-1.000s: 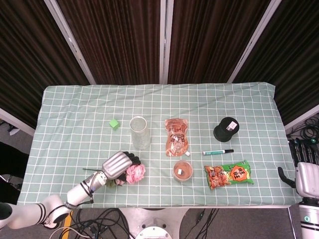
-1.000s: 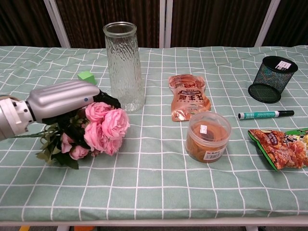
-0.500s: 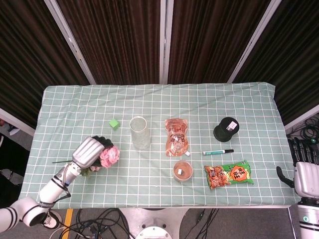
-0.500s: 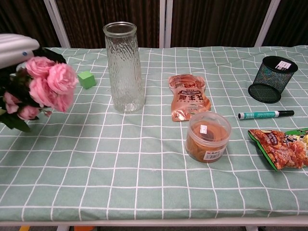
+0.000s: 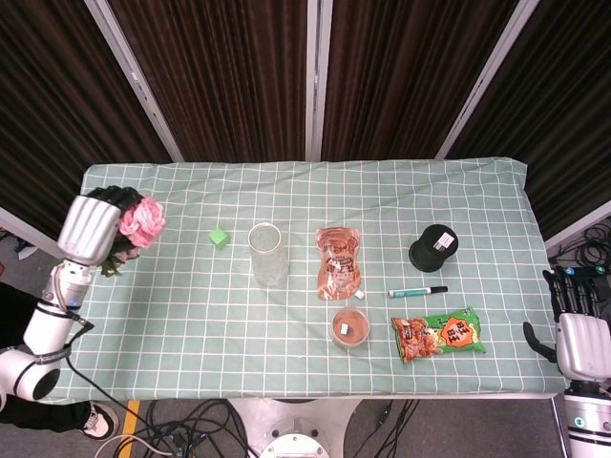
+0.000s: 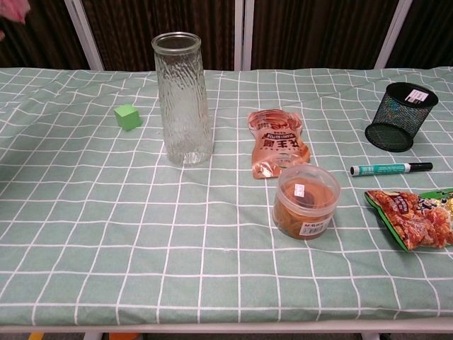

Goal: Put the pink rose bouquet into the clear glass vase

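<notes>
My left hand grips the rose bouquet above the table's far left edge, blooms poking right past its fingers, well left of the vase; my right hand hangs empty, fingers apart

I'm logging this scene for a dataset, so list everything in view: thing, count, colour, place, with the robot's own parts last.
rose bouquet: one, pink with dark leaves, held up at the table's far left
vase: one, clear glass, upright, left of centre
cube: one, green, left of the vase
pouch: one, orange, flat, centre
tub: one, clear with brown contents, front of the pouch
pen cup: one, black mesh, far right
marker: one, green and black, front of the pen cup
snack bag: one, orange and green, front right
tablecloth: one, green checked, covers the table
left hand: silver, grips the bouquet
right hand: silver, off the table's right edge, holds nothing
</notes>
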You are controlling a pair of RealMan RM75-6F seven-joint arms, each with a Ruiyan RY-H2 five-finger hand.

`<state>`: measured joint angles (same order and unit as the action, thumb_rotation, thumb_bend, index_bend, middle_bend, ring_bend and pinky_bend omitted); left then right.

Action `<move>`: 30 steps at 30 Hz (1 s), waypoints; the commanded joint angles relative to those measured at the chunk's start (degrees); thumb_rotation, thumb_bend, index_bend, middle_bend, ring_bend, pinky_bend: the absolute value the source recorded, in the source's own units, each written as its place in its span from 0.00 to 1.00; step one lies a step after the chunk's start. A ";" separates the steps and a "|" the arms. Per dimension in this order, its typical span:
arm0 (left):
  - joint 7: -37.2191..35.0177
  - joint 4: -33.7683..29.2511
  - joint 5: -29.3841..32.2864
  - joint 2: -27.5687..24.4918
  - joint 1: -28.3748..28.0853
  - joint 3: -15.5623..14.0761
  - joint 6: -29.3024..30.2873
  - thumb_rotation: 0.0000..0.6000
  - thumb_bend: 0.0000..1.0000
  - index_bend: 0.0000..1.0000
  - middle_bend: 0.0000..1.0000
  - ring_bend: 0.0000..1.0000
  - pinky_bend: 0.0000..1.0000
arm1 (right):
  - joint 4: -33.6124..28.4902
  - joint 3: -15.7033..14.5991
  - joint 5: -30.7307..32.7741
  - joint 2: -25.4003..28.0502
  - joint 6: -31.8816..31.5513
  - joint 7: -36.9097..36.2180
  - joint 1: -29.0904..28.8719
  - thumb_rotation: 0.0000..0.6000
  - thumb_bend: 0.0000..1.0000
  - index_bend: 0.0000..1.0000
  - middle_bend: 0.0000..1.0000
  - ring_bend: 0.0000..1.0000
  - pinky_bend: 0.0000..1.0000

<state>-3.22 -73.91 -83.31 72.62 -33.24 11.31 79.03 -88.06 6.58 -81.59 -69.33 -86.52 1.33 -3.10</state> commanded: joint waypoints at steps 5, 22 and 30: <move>-6.03 6.15 -0.62 6.26 -1.55 6.97 9.99 1.00 0.19 0.46 0.44 0.42 0.53 | 0.44 -0.14 0.17 -0.44 0.53 -0.07 -0.13 1.00 0.25 0.00 0.00 0.00 0.00; -24.23 -2.20 8.55 15.71 -7.65 21.11 13.84 1.00 0.18 0.46 0.44 0.42 0.52 | 1.66 -0.26 1.06 -0.93 1.96 -0.83 -0.32 1.00 0.25 0.00 0.00 0.00 0.00; -28.48 -9.87 15.00 16.75 -9.94 27.15 10.08 1.00 0.18 0.45 0.44 0.42 0.52 | 1.91 -0.24 1.47 -1.20 2.59 -0.80 -0.51 1.00 0.25 0.00 0.00 0.00 0.00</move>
<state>-30.75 -82.66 -69.43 88.88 -42.50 37.35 89.89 -86.16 6.34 -80.12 -70.52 -83.93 0.53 -3.61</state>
